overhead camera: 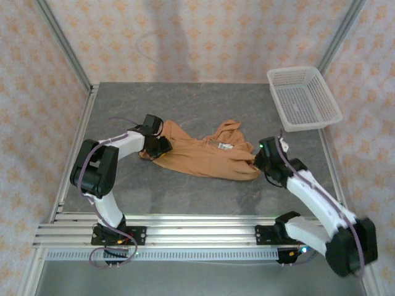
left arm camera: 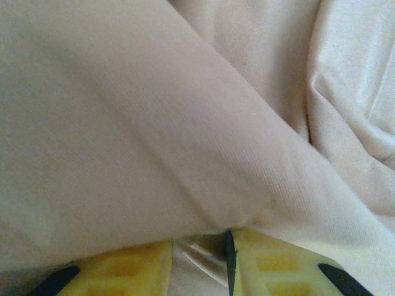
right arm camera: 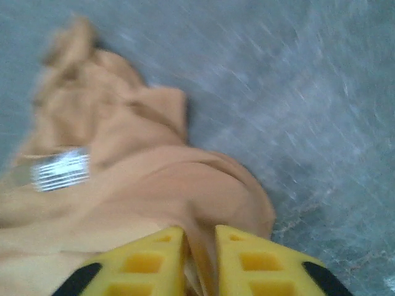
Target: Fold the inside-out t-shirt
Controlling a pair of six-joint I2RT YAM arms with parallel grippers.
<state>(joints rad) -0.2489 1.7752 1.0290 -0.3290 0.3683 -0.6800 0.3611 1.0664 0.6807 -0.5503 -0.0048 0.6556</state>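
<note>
From above, the t-shirt (overhead camera: 203,157) lies crumpled at the middle of the frame, its long axis running left to right across the grey table (overhead camera: 185,105). The left gripper (overhead camera: 159,148) is at its left end and the right gripper (overhead camera: 262,161) at its right end, so each arm is nearest its own end. A white basket (overhead camera: 303,98) sits well apart at upper right. In the left wrist view, cloth spreads upward from the fingers, which are parted. In the right wrist view, the fingers are parted over the cloth at the bottom, a white label (right arm camera: 60,168) shows at left, and bare table lies to the right.
</note>
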